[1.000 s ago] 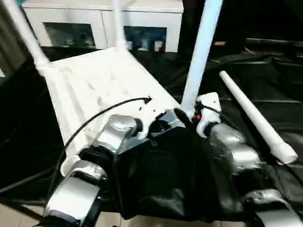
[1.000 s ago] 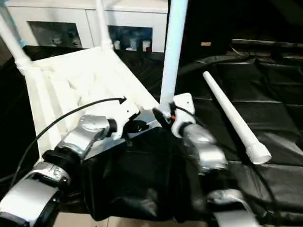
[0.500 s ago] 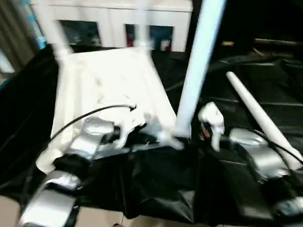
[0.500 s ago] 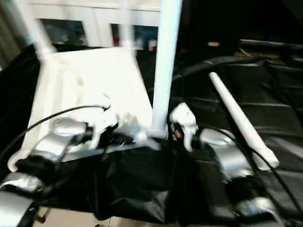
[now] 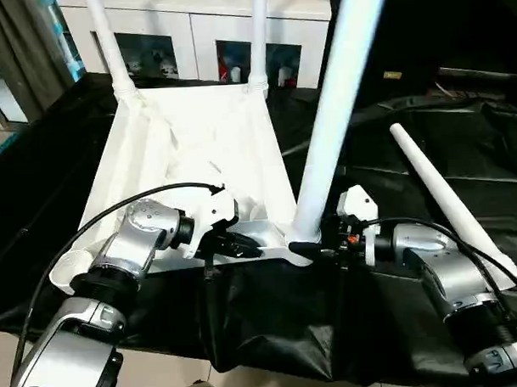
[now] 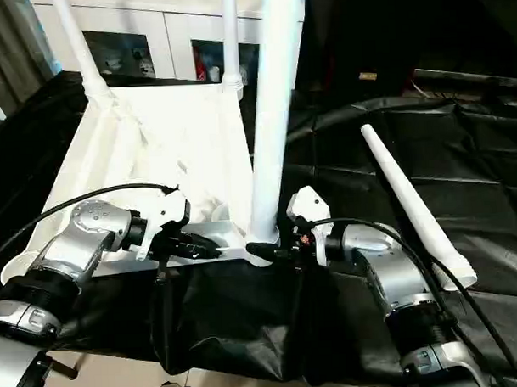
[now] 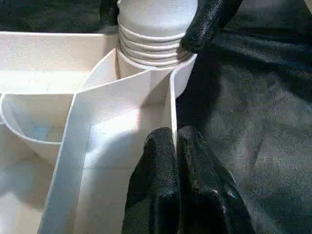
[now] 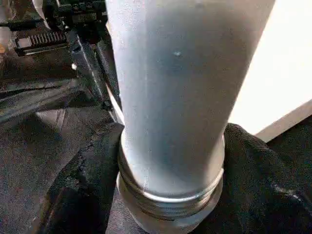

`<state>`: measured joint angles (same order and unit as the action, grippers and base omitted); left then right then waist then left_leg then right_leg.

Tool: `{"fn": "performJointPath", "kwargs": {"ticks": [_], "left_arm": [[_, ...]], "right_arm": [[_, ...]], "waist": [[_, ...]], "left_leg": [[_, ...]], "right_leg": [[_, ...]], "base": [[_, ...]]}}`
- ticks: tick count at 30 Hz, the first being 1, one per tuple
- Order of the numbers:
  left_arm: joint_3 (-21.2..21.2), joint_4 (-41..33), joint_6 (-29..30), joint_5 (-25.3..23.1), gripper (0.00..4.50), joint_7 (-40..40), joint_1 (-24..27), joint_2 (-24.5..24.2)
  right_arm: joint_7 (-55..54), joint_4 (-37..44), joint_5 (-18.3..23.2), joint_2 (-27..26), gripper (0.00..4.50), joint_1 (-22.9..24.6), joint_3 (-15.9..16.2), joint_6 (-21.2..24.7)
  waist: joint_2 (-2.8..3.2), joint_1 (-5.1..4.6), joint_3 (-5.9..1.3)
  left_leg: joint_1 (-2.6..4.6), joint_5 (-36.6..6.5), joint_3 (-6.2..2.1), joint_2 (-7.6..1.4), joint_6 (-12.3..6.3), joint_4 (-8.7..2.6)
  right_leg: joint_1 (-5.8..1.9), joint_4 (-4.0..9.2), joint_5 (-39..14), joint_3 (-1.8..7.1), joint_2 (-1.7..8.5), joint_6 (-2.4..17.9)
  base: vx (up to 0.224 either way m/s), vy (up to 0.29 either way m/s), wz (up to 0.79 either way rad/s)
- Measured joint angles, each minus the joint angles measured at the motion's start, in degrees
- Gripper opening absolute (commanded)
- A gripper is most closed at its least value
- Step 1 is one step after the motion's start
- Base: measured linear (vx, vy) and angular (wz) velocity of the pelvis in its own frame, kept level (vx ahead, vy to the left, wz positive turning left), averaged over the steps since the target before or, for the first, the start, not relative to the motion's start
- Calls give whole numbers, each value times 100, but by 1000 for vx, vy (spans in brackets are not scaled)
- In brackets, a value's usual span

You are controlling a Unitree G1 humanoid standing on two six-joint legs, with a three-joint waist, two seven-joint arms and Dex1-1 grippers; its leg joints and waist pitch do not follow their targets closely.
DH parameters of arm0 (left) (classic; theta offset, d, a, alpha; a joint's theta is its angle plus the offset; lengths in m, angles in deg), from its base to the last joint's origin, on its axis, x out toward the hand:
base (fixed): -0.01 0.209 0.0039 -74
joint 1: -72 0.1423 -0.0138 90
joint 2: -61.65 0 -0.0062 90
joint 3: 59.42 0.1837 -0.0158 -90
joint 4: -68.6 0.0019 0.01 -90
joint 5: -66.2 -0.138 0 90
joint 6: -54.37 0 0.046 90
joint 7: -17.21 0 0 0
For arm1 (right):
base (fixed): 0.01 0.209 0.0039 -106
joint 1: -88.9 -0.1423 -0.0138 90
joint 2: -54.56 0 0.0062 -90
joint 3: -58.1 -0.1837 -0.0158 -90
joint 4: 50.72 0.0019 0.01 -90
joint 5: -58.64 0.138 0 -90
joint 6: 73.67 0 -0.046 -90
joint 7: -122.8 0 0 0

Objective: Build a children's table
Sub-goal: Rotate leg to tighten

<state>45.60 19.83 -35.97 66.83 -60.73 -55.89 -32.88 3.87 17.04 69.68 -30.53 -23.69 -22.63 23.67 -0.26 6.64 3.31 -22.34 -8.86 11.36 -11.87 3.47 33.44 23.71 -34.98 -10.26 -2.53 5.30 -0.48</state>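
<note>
The children's table lies upside down, its white ribbed top (image 5: 197,145) on the black cloth. Two legs (image 5: 109,46) (image 5: 259,32) stand in the far corner sockets. A third leg (image 5: 336,106) stands upright in the near right socket, its threaded base (image 8: 170,204) showing. My right gripper (image 5: 311,245) is shut on that base, one black finger (image 8: 92,170) on each side. My left gripper (image 7: 174,146) is shut on a thin rib of the top beside this socket. A loose leg (image 5: 450,199) lies on the cloth to the right.
The near left corner socket (image 5: 66,272) stands open at the table's front edge. A white cabinet (image 5: 201,17) with glass doors stands behind. The black cloth (image 5: 408,112) hangs over the near edge above the floor (image 5: 163,375). A black cable (image 5: 425,103) runs along the back right.
The camera has swung, so the whole picture shifted. My right gripper's fingers have closed in on the base of the near leg. The left gripper keeps its hold on the rib.
</note>
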Motion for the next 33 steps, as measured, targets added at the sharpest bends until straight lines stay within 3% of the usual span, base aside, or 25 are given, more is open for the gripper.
{"fn": "performJointPath", "kwargs": {"ticks": [5, 12, 18, 20, 23, 27, 33], "left_arm": [[-1, 11, 61, -51, 0, 237, 11, 98], [-69, 761, 439, -396, 0, 2077, -552, 951], [-177, 1246, 867, -485, 0, 3425, -943, 1657], [-189, 1265, 953, -488, 0, 3662, -971, 1796], [-200, 1286, 948, -511, 0, 3709, -985, 1837], [-235, 1383, 891, -576, 0, 3878, -1019, 1879], [-375, 1913, 844, -594, 0, 4740, -1365, 2166]], "right_arm": [[-217, 50, -34, -65, 274, 73, -53, 78], [-2553, -621, -351, -926, 273, -260, -669, 218], [-4283, -1291, -479, -1531, 273, -763, -1116, 205], [-4489, -1454, -510, -1576, 273, -861, -1169, 102], [-4533, -1543, -514, -1648, 345, -868, -1272, -73], [-4661, -1618, -514, -1747, 353, -859, -1288, -245], [-5188, -1431, -445, -1833, 353, -558, -1520, -579]], "waist": [[-1, -5, 0], [-8, -155, -5], [4, -164, -12], [18, -160, -20], [24, -146, -24], [27, -162, -25], [27, -177, -18]], "left_leg": [[3, 0, 0, 0, 0, 7], [32, 2, 0, 5, 1, 15], [32, 1, -1, 7, 1, 16], [30, -4, -1, 10, -3, 10], [30, -5, -3, 8, -5, 2], [31, -4, -4, 8, -5, 10], [16, -5, -3, 10, -7, 6]], "right_leg": [[-4, -2, 0, 2, 0, 0], [-23, -3, -11, 14, 0, -20], [-27, 1, 5, 16, 0, 6], [-28, 6, 5, 16, 0, 5], [-29, 6, 2, 6, 0, 0], [-31, 5, 3, 10, 0, 2], [-21, 16, 3, 13, 0, 1]], "base": [[0, 0, 0], [0, 0, 0], [0, 0, 0], [0, 0, 0], [0, 0, 0], [0, 0, 0], [0, 0, 0]]}}
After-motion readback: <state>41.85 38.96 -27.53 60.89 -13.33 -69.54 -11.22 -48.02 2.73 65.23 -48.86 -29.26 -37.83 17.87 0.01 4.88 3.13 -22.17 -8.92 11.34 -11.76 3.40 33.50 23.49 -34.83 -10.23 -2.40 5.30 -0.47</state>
